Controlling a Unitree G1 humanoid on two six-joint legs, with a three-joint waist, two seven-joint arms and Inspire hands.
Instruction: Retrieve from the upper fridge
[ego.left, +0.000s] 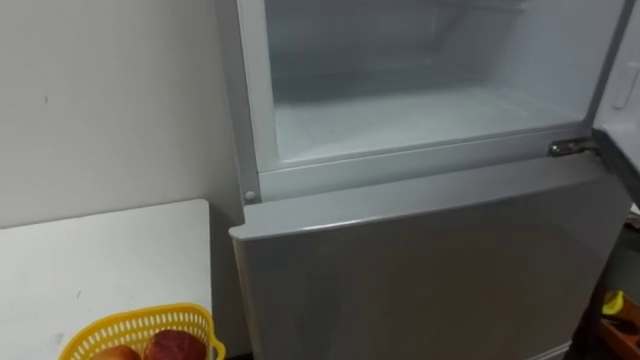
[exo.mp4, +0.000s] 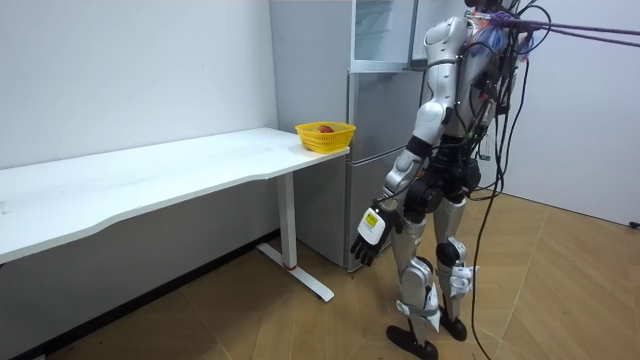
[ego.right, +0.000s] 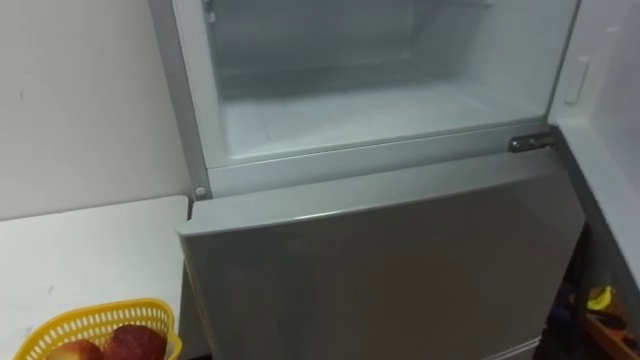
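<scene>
1. One grey three-door metal fridge (ego.left: 420, 270) stands right before the robot. Its lower doors are closed and its upper compartment (ego.left: 420, 110) is open, likely so that a hand can reach in.
2. One pale compartment floor shows inside, bare as far as it can be seen; anything higher up is out of sight.
3. One yellow plastic lattice basket (ego.left: 140, 322) sits at the corner of the white surface (ego.left: 110, 260) just beside the fridge, probably kept near for a short carry.
4. Two round red fruits (ego.left: 175, 345) lie in the basket, touching. I judge these to be the task's thing, already fetched.
5. One left hand (exo.mp4: 367, 238) hangs low beside the thigh, fingers relaxed and loosely apart, holding nothing.
</scene>
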